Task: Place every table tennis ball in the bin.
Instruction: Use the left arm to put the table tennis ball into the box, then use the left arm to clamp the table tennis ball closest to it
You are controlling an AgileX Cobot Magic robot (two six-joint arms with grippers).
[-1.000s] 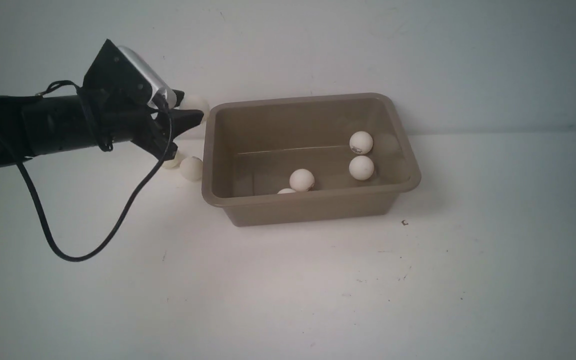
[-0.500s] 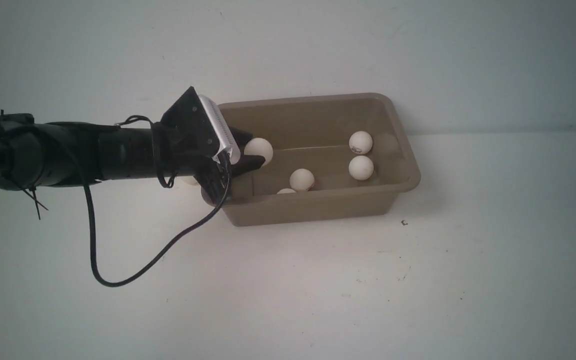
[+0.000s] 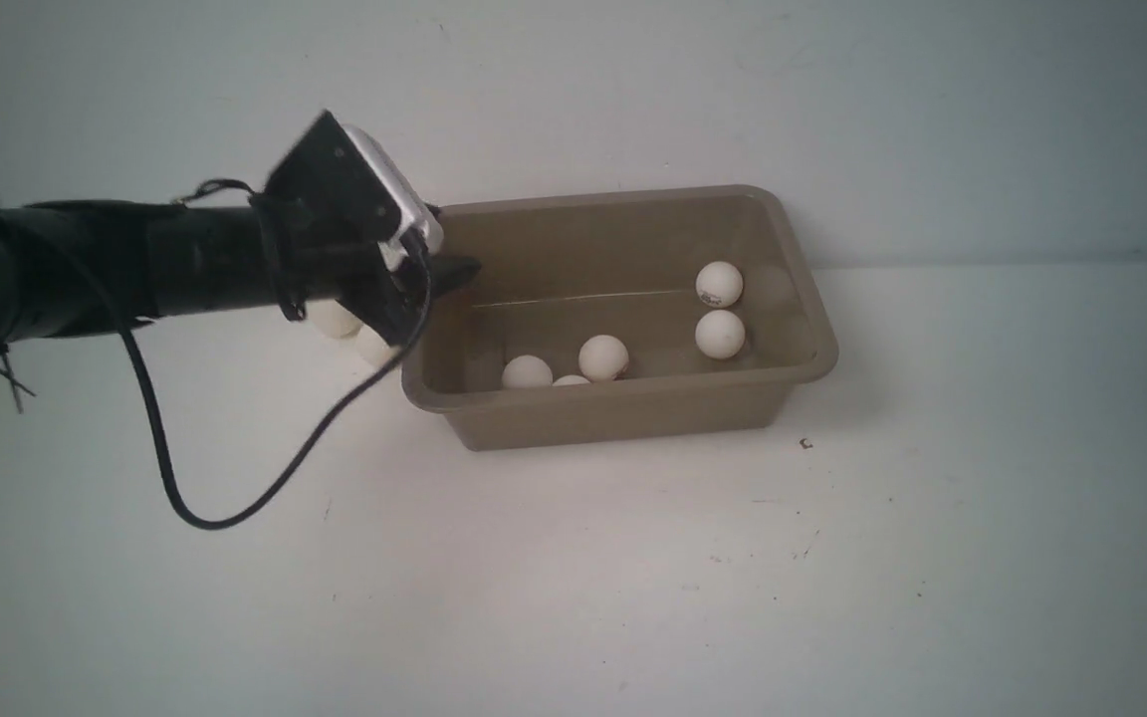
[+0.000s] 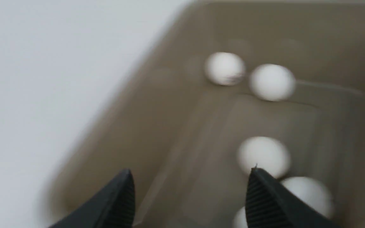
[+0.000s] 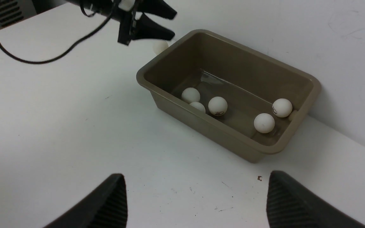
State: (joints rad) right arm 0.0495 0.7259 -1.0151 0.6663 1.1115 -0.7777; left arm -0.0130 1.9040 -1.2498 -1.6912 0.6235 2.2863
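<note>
Your left gripper (image 4: 190,172) has just let go: its jaws now stand apart and empty above the left end of the bin (image 3: 623,418), and the released ball (image 3: 527,371) lies on the bin floor (five inside now). Two table tennis balls (image 3: 335,319) wait on the table (image 3: 573,578) just outside that end, likely your next targets. Your right gripper (image 5: 195,175) hangs with jaws apart, holding nothing.

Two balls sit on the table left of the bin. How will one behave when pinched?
Likely to roll: the balls are smooth spheres on a flat table, so a nudge may send one away. Probably very light, so an off-centre pinch could squirt it out. They lie close together by the bin, so the left gripper may bump the neighbour.
</note>
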